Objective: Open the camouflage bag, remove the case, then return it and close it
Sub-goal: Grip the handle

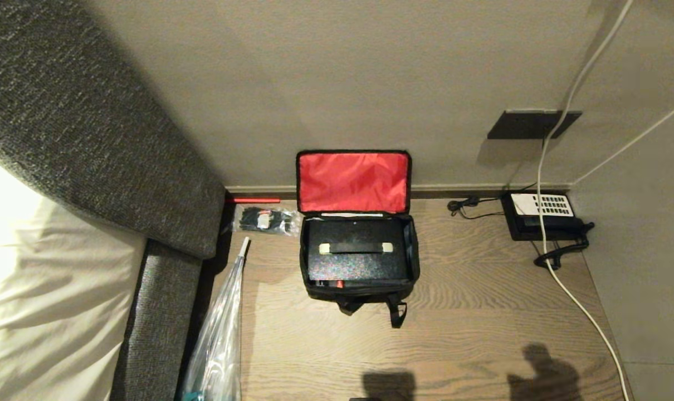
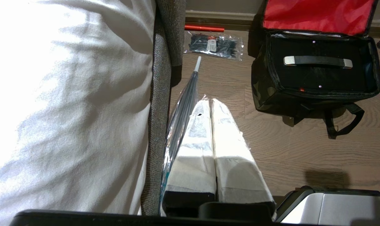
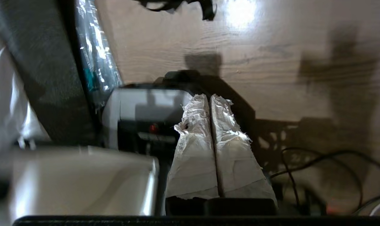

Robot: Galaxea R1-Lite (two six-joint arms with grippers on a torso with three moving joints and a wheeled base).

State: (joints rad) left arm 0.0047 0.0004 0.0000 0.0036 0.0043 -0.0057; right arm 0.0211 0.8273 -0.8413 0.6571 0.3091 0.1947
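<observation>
The camouflage bag [image 1: 314, 287] stands on the wooden floor against the wall, its lid thrown back so the red lining [image 1: 352, 181] faces me. Inside lies the black case [image 1: 355, 264], flat, with its pale-ended strap handle [image 1: 355, 248] on top. The left wrist view shows the same bag [image 2: 265, 94] and case [image 2: 315, 78] off to one side. My left gripper [image 2: 209, 102] is shut, its white-wrapped fingers pressed together, well short of the bag. My right gripper [image 3: 209, 97] is also shut and empty, over the floor near the robot's base. Neither gripper is in the head view.
A grey upholstered bed frame [image 1: 92, 145] with white bedding [image 1: 42, 301] fills the left. A clear folded umbrella [image 1: 220, 334] lies along it. A clear packet of black items [image 1: 265, 219] sits left of the bag. A black telephone [image 1: 540, 217] with cords [image 1: 560, 278] is at the right.
</observation>
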